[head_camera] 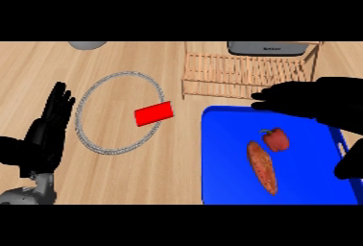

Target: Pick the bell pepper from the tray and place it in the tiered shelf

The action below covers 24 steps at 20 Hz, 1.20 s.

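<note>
1. The bell pepper [276, 139], red with a short stem, was seen lying on the blue tray [227, 187], below the right hand [297, 98] and a little toward its wrist side, apart from it.
2. The right hand was held above the tray's far edge, its fingers stretched out toward the left and relaxed, nothing being held in them. A dark shape at the tray's right edge is taken to belong to the same arm.
3. Just beside the pepper, on the side away from the hand, an orange sweet potato [261, 167] was lying lengthwise on the tray.
4. The wooden tiered shelf [241, 72] was standing just beyond the hand's fingertips, past the tray's far edge; its slats were seen from above.
5. The step in hand is judged to be the reach for the pepper. It would be done well if the hand were brought down over the pepper from the shelf side, so that the sweet potato was not nudged, and the fingers closed around the body rather than the stem.
6. Further left, a red block [154, 114] was lying across the rim of a grey ring [89, 103], and the left hand [50, 125] was resting open, fingers up, near the left edge.
7. A grey appliance [269, 48] behind the shelf carried small writing, which could not be read.
</note>
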Each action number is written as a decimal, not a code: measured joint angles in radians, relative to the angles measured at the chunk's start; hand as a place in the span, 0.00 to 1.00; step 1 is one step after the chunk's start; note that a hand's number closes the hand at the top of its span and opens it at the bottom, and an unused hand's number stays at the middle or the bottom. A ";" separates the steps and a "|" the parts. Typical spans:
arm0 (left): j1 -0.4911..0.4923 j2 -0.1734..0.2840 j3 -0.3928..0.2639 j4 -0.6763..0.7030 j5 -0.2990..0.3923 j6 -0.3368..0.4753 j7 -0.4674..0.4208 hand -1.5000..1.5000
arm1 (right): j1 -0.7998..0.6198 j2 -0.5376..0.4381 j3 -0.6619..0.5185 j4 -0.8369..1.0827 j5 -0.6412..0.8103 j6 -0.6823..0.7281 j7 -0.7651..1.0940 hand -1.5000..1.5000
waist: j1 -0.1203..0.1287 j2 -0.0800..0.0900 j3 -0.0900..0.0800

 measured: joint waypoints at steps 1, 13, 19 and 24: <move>0.002 -0.001 0.000 -0.003 -0.002 -0.002 0.000 0.50 | 0.011 -0.003 0.021 -0.002 0.056 -0.024 -0.022 0.00 | 0.001 0.000 0.000; -0.021 -0.033 0.023 0.002 -0.040 -0.019 0.028 0.50 | 0.073 -0.005 0.117 0.196 0.446 -0.251 -0.296 0.00 | -0.005 -0.002 -0.001; 0.000 -0.052 0.051 0.014 -0.057 -0.052 0.004 0.50 | 0.083 0.050 0.119 0.282 0.558 -0.298 -0.364 0.00 | -0.007 -0.003 -0.002; 0.012 -0.077 0.056 -0.003 -0.079 -0.058 0.015 0.50 | 0.096 0.087 0.116 0.351 0.635 -0.349 -0.419 0.00 | -0.008 -0.003 -0.002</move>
